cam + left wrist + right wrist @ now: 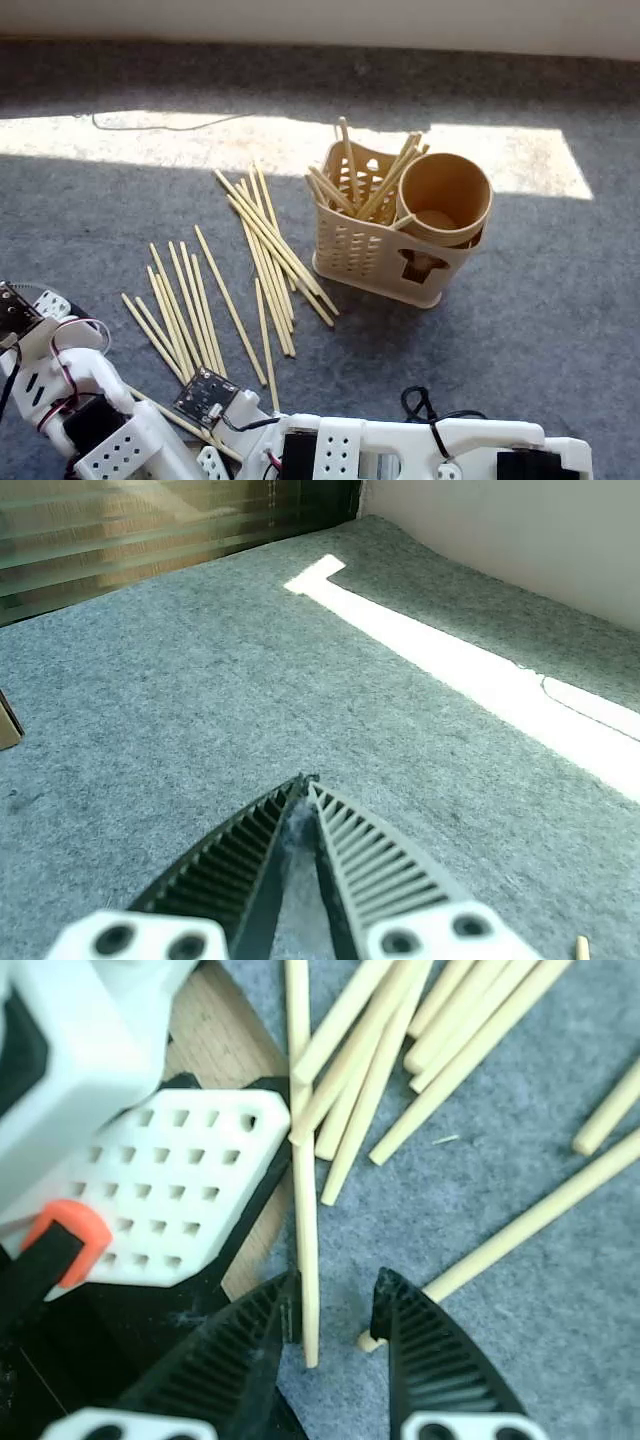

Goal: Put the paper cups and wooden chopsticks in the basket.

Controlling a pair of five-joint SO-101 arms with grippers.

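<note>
right gripper [338,1292], narrowly parted, straddles one chopstick [304,1210] end, well apart from the basket [360,255] holding the cup [445,195]; closing may also snag the neighbouring stick [500,1243]. left gripper [305,785] is pinched together, empty.

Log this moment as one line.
basket: paper cup, some chopsticks inside | loose chopsticks: many on mat | left gripper: shut, over bare mat | right gripper: open, one chopstick between fingers

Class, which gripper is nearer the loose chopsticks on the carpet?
Right. The right gripper hangs open over a chopstick; the left gripper, shut, faces bare carpet.
</note>
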